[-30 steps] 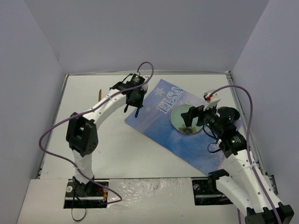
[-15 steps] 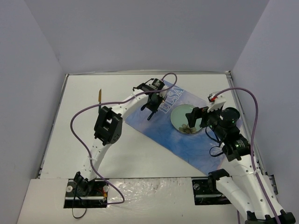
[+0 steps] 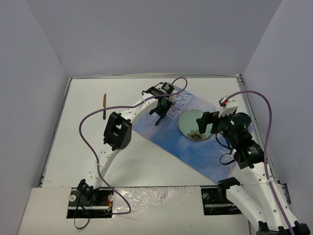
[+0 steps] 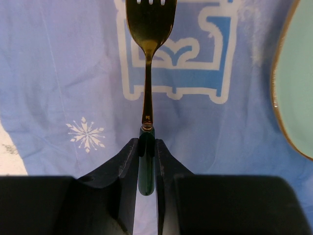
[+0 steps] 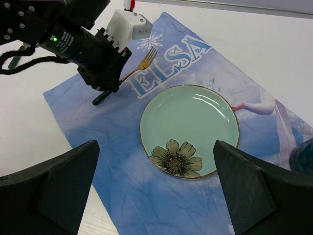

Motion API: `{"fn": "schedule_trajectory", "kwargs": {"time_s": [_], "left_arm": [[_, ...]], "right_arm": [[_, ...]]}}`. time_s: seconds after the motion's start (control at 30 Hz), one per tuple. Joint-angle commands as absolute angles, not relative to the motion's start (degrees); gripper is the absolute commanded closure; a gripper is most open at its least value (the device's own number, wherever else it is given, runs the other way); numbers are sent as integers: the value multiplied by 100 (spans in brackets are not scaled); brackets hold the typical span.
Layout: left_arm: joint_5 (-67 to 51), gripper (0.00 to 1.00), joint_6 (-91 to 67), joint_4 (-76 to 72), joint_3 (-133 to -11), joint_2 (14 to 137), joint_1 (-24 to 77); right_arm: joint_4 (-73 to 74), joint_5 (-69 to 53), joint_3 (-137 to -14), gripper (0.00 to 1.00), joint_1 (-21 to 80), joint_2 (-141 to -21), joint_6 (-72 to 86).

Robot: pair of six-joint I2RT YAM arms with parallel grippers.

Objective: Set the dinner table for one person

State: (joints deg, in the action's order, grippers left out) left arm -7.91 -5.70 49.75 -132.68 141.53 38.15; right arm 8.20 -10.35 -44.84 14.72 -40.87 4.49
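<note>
The left pincer (image 4: 146,143) grips, nearly closed, the dark green handle of the gold metal fork (image 4: 147,68), whose long axis runs straight ahead, tines leading. The round pale green plate (image 4: 298,83) lies to its right. The blue printed cloth placemat (image 4: 63,73) lies beneath, on the flat white counter (image 3: 73,142). The right pincer (image 3: 204,123) stands wide and empty beyond the plate, so placement likely falls to the left arm

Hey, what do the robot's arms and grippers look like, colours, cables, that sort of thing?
The left arm and right arm have white links with black joint housings. A purple left cable and right cable loop along them. The left gripper and right gripper are black with wedge-shaped fingers. Each carries a red-tipped white block.
</note>
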Motion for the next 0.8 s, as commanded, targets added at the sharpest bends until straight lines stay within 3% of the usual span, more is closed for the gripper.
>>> {"fn": "schedule_trajectory", "kwargs": {"time_s": [0.0, 0.7, 0.77], "left_arm": [[-703, 100, -614, 5203, -13526, 14011, 3789], [-448, 100, -640, 5195, -13302, 14162, 3709], [-457, 95, -607, 5152, -13264, 14116, 3709]], "right_arm": [[552, -938, -4739, 0, 1503, -4140, 522], [580, -958, -4634, 0, 1503, -4017, 633], [580, -958, -4623, 0, 1503, -4017, 633]]}}
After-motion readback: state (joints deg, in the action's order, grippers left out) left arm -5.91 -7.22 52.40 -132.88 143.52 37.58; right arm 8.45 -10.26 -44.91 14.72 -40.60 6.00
